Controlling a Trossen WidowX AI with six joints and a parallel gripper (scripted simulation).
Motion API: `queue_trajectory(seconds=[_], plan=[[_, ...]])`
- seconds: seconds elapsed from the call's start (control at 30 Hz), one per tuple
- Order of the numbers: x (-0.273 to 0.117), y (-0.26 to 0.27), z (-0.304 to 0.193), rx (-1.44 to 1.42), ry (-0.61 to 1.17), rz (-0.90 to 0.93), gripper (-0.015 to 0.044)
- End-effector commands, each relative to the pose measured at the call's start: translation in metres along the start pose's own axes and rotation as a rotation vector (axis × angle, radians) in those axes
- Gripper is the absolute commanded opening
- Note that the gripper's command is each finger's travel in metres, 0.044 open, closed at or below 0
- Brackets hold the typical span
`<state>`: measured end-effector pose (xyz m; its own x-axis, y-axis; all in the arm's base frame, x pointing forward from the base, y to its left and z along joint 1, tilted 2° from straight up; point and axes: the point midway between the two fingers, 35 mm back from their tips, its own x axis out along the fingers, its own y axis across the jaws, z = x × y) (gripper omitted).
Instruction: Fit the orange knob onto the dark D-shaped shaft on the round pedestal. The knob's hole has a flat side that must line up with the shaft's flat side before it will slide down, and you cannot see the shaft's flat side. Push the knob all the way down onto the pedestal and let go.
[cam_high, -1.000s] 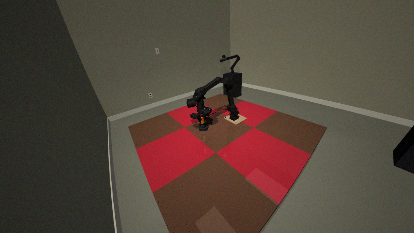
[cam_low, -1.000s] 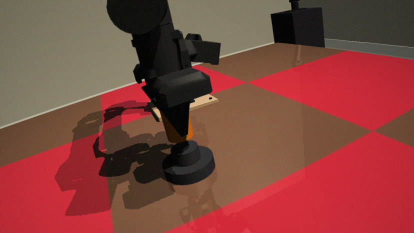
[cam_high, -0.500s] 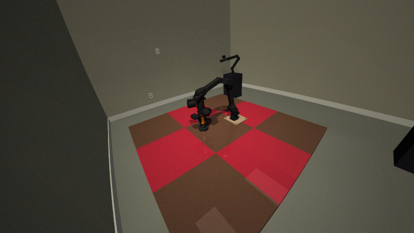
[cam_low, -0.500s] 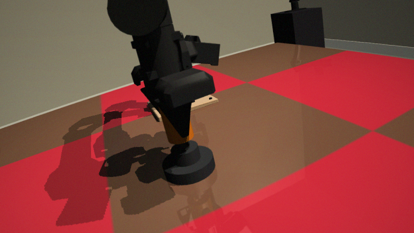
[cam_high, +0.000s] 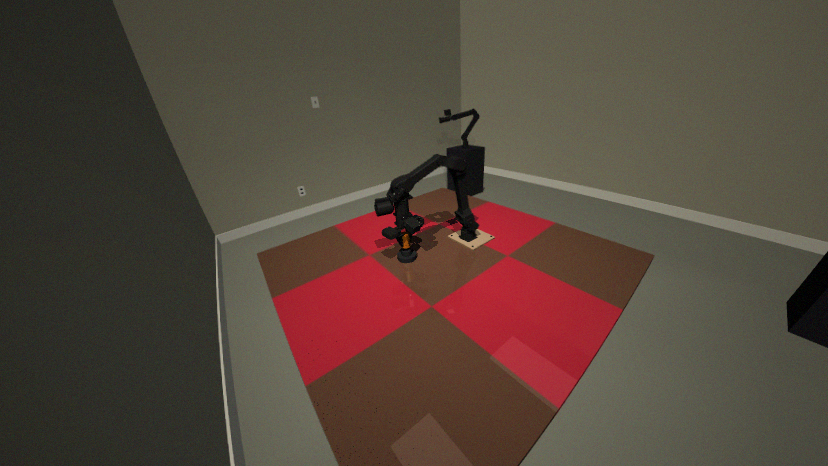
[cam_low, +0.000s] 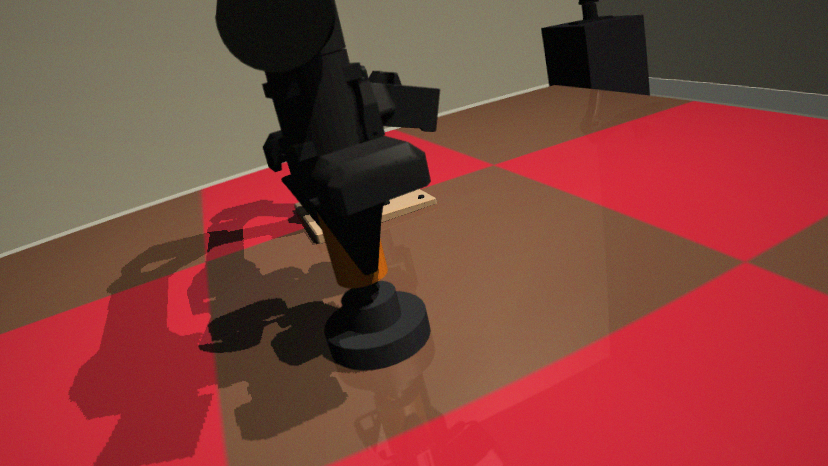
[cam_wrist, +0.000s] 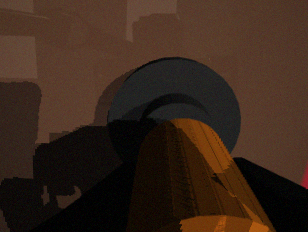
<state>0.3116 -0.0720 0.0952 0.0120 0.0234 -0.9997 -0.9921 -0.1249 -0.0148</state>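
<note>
The orange knob (cam_high: 405, 241) (cam_low: 346, 272) (cam_wrist: 200, 175) is upright with a slight lean in the exterior view, above the dark round pedestal (cam_high: 406, 257) (cam_low: 399, 341) (cam_wrist: 175, 75). My gripper (cam_high: 405, 236) (cam_low: 363, 261) (cam_wrist: 183, 169) is shut on the knob, pointing down, with a finger on each side. In the exterior view, the knob's lower end is just above the pedestal's raised centre, and a short dark stretch of the shaft (cam_low: 369, 289) shows between them. The rest of the shaft, its flat side and the knob's hole are hidden.
The arm's pale base plate (cam_high: 478, 243) (cam_low: 408, 205) lies behind the pedestal in the exterior view. A black block with another arm on it stands at the back in the top view. Another black block (cam_high: 811, 312) is at the right edge there.
</note>
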Motion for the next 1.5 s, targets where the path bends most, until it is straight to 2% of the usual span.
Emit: queue_trajectory(seconds=[0.0, 0.47, 0.7, 1.47], plan=[[0.0005, -0.0011, -0.0004, -0.006, 0.001, 0.0, 0.0], [-0.0042, -0.0025, -0.0009, -0.015, 0.001, 0.0, 0.0], [-0.0053, -0.0037, -0.0016, -0.216, 0.001, 0.0, 0.0], [0.0009, 0.0007, 0.0001, -0.216, 0.001, 0.0, 0.0]])
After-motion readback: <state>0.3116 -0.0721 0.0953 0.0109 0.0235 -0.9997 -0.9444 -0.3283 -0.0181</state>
